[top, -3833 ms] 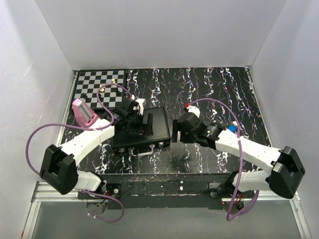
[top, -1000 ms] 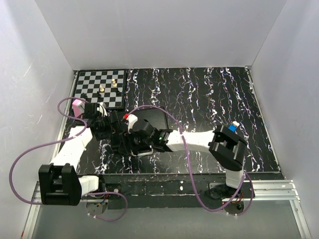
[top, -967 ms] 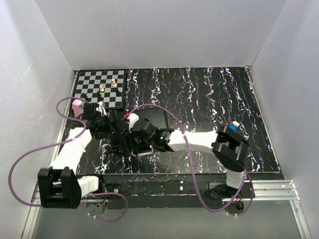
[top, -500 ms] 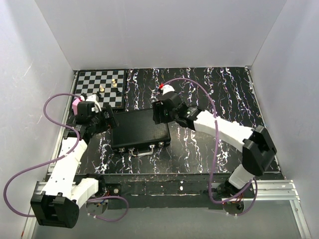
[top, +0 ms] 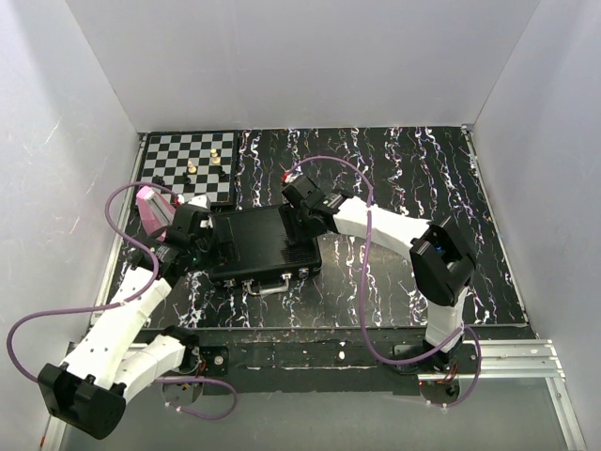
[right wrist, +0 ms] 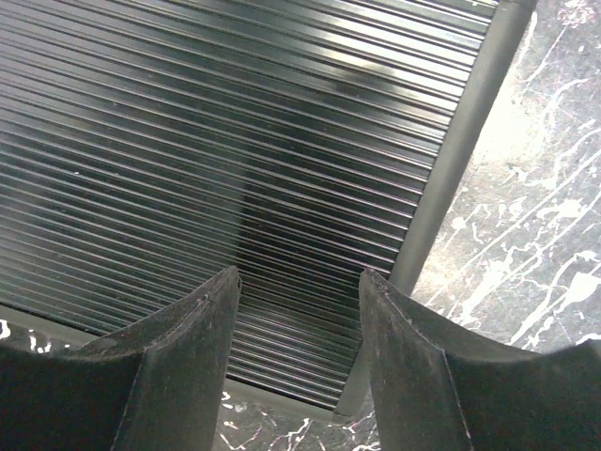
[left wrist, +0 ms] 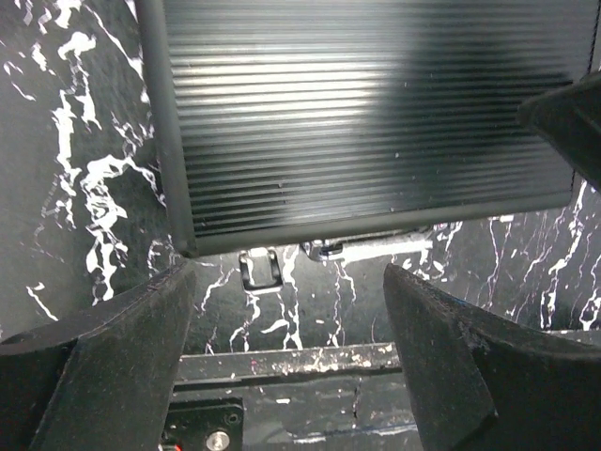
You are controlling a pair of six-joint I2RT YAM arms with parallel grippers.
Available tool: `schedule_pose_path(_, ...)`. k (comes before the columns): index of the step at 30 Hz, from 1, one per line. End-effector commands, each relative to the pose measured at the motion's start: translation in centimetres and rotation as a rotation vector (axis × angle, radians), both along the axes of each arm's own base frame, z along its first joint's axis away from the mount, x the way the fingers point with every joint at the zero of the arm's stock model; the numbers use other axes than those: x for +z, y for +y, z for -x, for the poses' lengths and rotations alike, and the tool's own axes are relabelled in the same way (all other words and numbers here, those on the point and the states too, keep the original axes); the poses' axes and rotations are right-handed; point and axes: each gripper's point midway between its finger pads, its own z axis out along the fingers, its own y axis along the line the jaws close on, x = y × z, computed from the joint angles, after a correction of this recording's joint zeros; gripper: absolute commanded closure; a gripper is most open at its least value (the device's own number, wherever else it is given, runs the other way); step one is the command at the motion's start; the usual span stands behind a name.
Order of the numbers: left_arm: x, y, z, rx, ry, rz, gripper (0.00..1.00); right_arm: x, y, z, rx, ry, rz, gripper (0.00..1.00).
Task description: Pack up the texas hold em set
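The briefcase lies closed and flat on the worktop. We hold the right hand, half-spread and empty, over the lid's right end, likely to press it shut. Our left hand gapes wide and empty at the left end.

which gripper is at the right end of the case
The right gripper, jaws open over the briefcase lid by its right edge; the left gripper is at the left end.
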Motion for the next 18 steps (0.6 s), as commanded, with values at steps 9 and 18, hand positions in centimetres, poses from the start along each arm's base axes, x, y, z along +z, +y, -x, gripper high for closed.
schedule_pose_path(9,-4.2,-1.8,3.0,0.027,0.157,0.04,0.26,-3.1,-0.2,2.5,-0.001,0.146,0.017,0.39)
schedule_pose_path(18,-5.8,-2.9,2.2,0.028,0.159,0.042,0.35,-3.2,-0.1,2.8,0.0,0.148,-0.007,0.39)
